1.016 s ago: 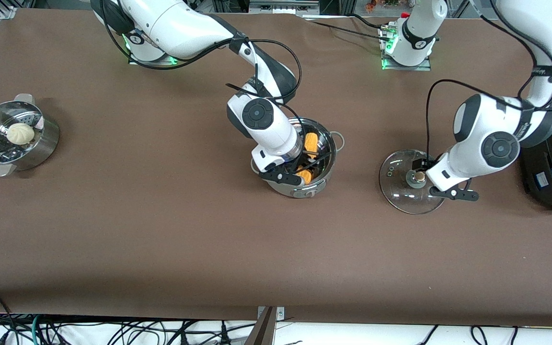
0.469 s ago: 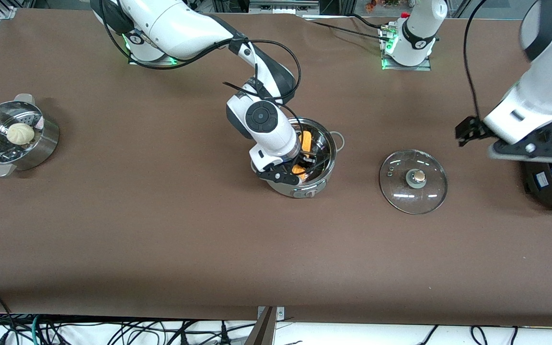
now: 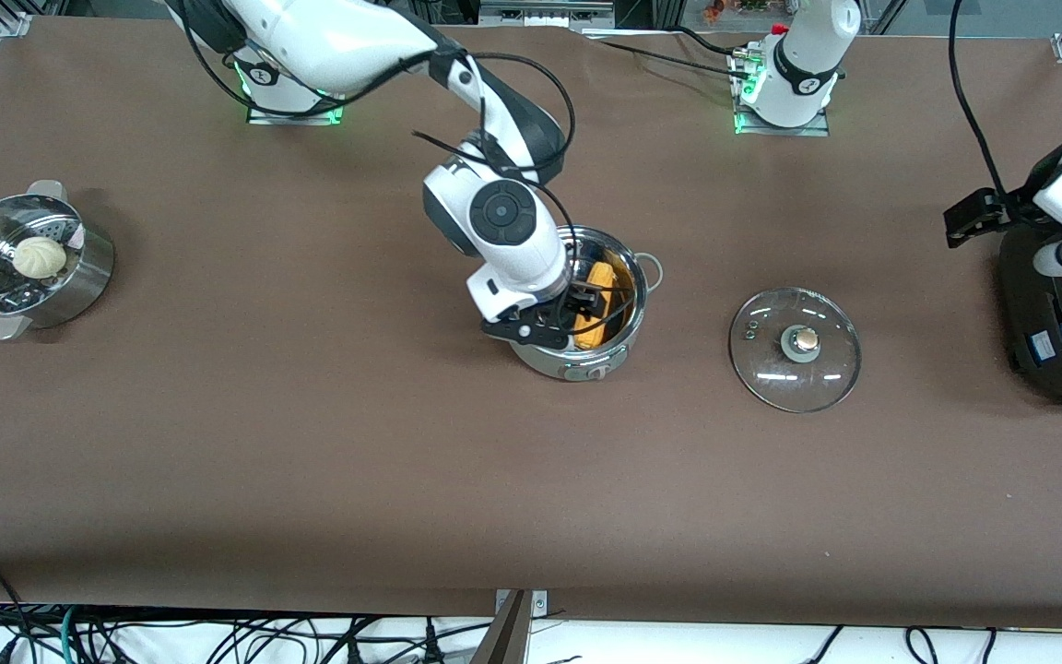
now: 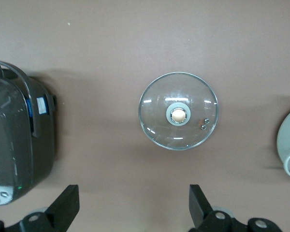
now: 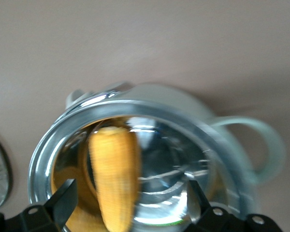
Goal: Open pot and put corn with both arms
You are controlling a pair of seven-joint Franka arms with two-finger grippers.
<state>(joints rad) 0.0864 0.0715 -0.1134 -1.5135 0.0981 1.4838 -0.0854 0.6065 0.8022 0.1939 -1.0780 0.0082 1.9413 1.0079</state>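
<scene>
The small steel pot (image 3: pixel 588 367) stands open at mid-table. The yellow-orange corn (image 3: pixel 598 279) lies inside it, and shows in the right wrist view (image 5: pixel 113 174) too. My right gripper (image 3: pixel 584 309) hangs open just over the pot's mouth, its fingers on either side of the corn in the right wrist view (image 5: pixel 130 205), not holding it. The glass lid (image 3: pixel 796 349) with its copper-topped knob lies flat on the table beside the pot, toward the left arm's end. My left gripper (image 3: pixel 969 221) is open and empty, raised beside the black cooker; its wrist view shows the lid (image 4: pixel 178 111) well below its open fingers (image 4: pixel 67 208).
A large black cooker (image 3: pixel 1061 314) stands at the left arm's end of the table, also in the left wrist view (image 4: pixel 14 140). A steel steamer pot (image 3: pixel 93 277) holding a pale bun (image 3: pixel 40 256) stands at the right arm's end.
My left gripper let go of the lid knob and rose away toward the cooker. My right gripper released the corn into the pot and lifted slightly.
</scene>
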